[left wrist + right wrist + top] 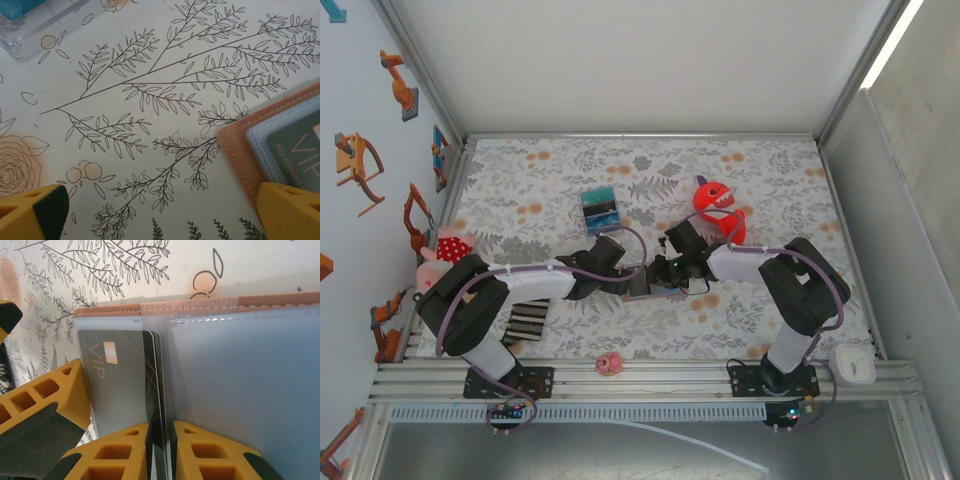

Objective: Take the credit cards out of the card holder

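Observation:
The card holder [648, 288] lies open on the floral cloth between my two grippers, tan edge out and pale blue inner faces up [240, 385]. A dark grey credit card [120, 375] marked VIP sits in its left pocket, with its right edge lifted. My right gripper [161, 455] has its jaws narrowed on that raised card edge. The left gripper [162, 215] stands wide open low over the cloth. Its right finger [290, 210] rests at the corner of the card holder [235, 145], beside the credit card [300, 150].
A clear box with a teal-striped block [600, 208] lies behind the arms, and a red plush [718, 208] sits at back right. A striped black-and-white item [525, 320], a pink toy [609, 363] and a white object [853, 362] lie near the front edge.

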